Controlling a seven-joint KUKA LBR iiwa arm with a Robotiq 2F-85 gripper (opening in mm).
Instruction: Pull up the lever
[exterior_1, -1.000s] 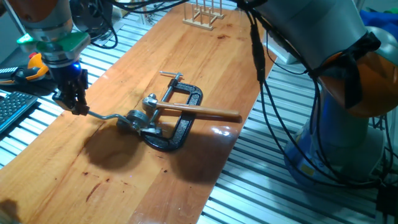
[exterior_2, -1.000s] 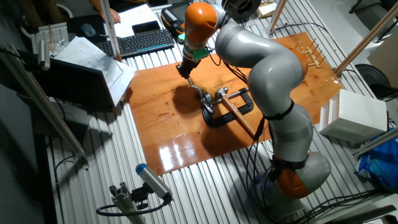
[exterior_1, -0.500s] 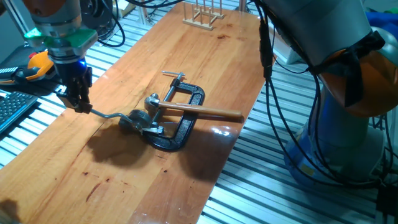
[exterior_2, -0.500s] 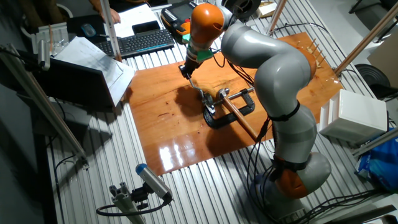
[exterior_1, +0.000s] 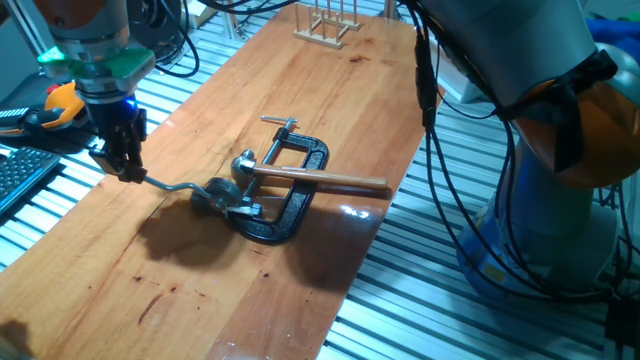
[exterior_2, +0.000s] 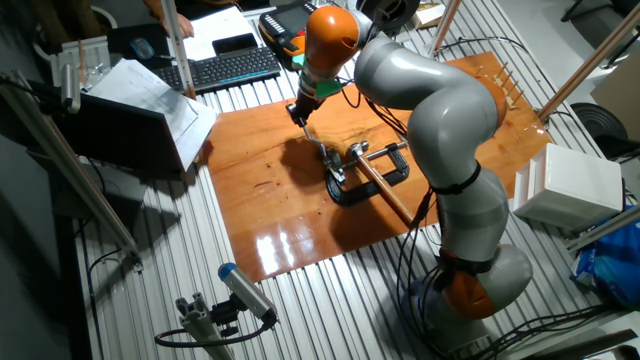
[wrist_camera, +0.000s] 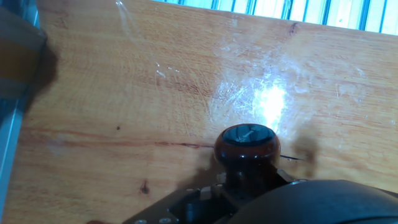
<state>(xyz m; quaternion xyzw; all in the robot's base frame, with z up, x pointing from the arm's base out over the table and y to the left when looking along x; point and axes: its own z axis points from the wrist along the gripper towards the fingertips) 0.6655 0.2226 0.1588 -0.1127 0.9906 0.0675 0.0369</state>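
Note:
The lever is a thin bent silver arm that runs left from a silver pivot mechanism on the wooden board. My gripper stands over the lever's left end, its fingers shut around the knob and hiding it in this fixed view. The other fixed view has the gripper at the board's far side, with the lever leading away from it. The dark reddish-brown knob fills the lower middle of the hand view, well above the board.
A black C-clamp lies at the mechanism on the wooden board. A long brown rod lies across the clamp. A small wooden rack stands at the board's far end. A keyboard and papers lie beyond the board.
Over the last second my gripper shifted slightly to the right with the lever's end. It has hardly moved in the last half second.

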